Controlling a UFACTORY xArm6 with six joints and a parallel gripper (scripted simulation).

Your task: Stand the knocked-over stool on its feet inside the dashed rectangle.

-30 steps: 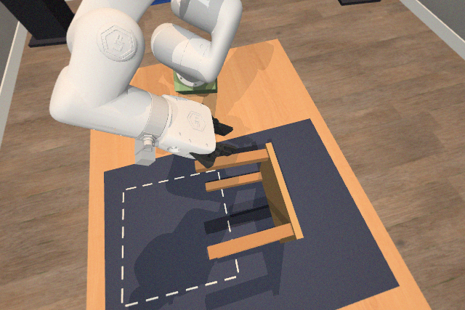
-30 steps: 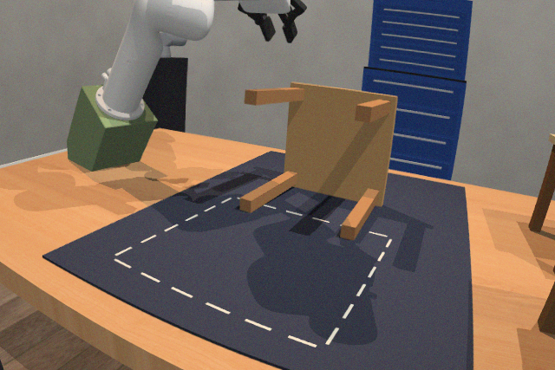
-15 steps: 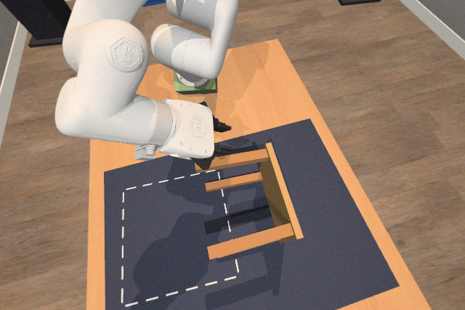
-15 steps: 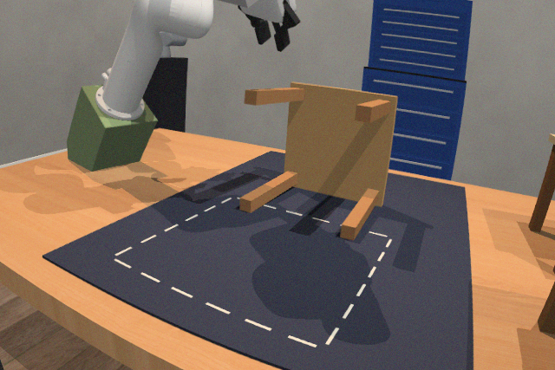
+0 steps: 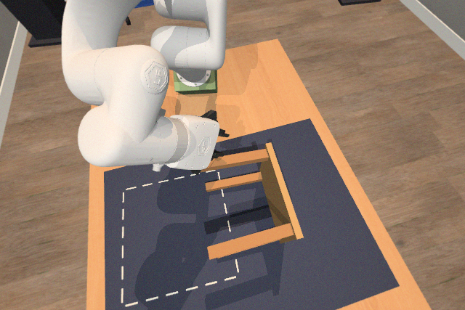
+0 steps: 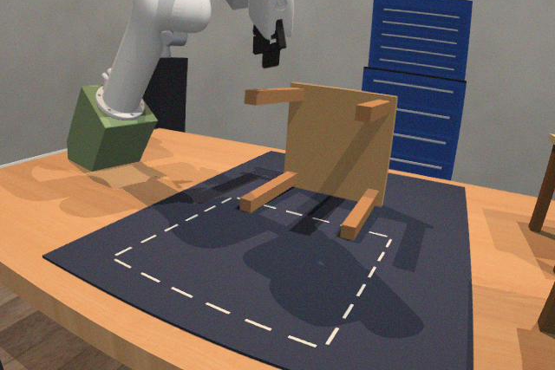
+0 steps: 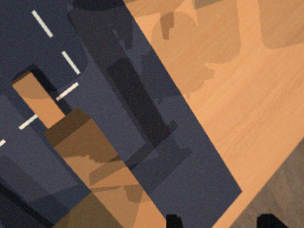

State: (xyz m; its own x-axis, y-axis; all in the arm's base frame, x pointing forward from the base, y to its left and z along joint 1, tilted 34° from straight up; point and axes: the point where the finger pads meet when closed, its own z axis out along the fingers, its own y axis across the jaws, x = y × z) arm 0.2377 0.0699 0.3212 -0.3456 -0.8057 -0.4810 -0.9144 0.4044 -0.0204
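Note:
The wooden stool (image 5: 285, 194) (image 6: 340, 142) (image 7: 90, 152) lies on its side on the dark mat (image 5: 338, 223) (image 6: 426, 223) (image 7: 142, 71). Its seat stands on edge and its legs point toward the dashed rectangle (image 5: 123, 216) (image 6: 181, 292) (image 7: 43, 24). The tips of the two lower legs reach over the rectangle's near line. My gripper (image 6: 269, 50) (image 5: 217, 124) (image 7: 220, 222) hangs above the free end of the upper leg on the robot's side, clear of it. Its fingers point down, stand apart and hold nothing.
The arm's green base block (image 5: 195, 87) (image 6: 107, 133) sits on the wooden table (image 5: 262, 74) (image 6: 44, 204) behind the mat. A blue cabinet (image 6: 416, 79) stands behind the stool. Dark legs of another piece of furniture (image 6: 542, 196) show at the right edge.

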